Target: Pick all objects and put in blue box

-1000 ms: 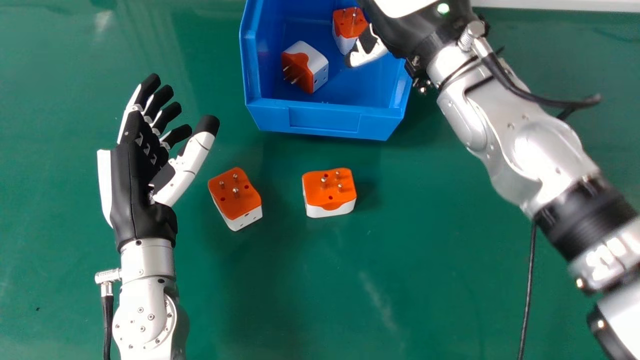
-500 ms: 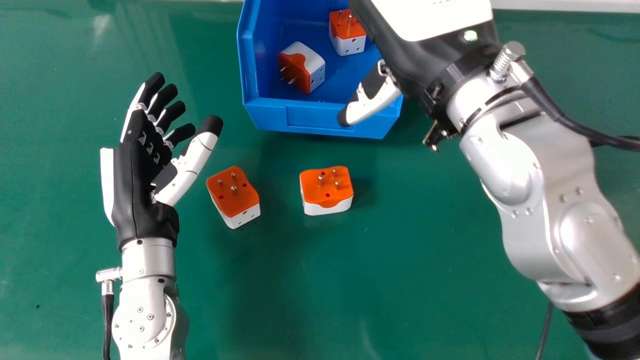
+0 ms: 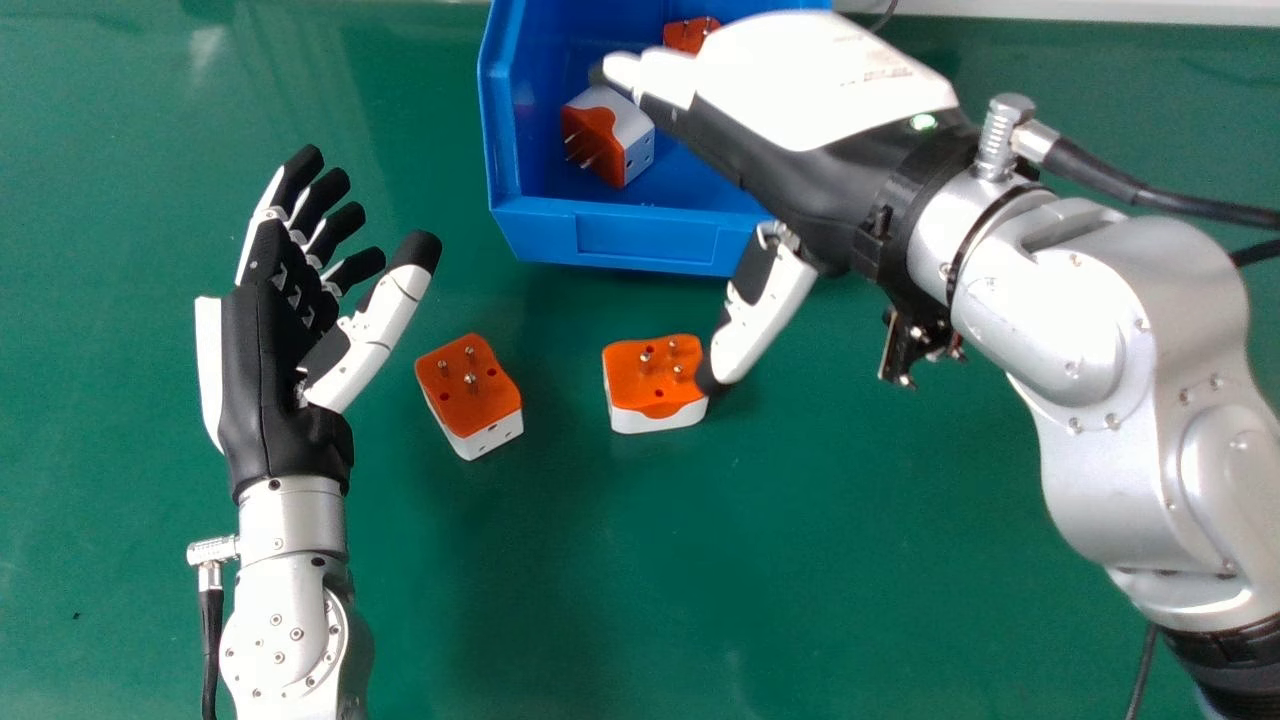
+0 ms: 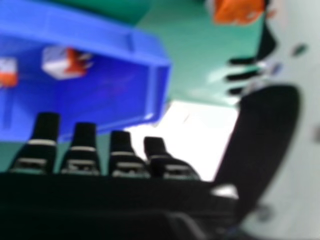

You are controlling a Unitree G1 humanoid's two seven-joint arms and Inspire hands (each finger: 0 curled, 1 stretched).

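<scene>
the right hand point(image 3: 800, 110) is hovering over the blue box point(image 3: 645, 238), released; the left hand point(image 3: 268, 370) is hanging relaxed near an orange-and-white plug point(image 3: 468, 385).

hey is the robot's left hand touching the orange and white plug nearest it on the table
Apart. In the head view, a strip of bare green table separates the left hand from the plug.

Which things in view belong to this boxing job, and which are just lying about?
Belong to the job:
- blue box
- front adapter inside it
- rear adapter inside it
- left adapter outside, still to box
- right adapter outside, still to box

Just lying about:
- black cable, lower right of the head view
</scene>
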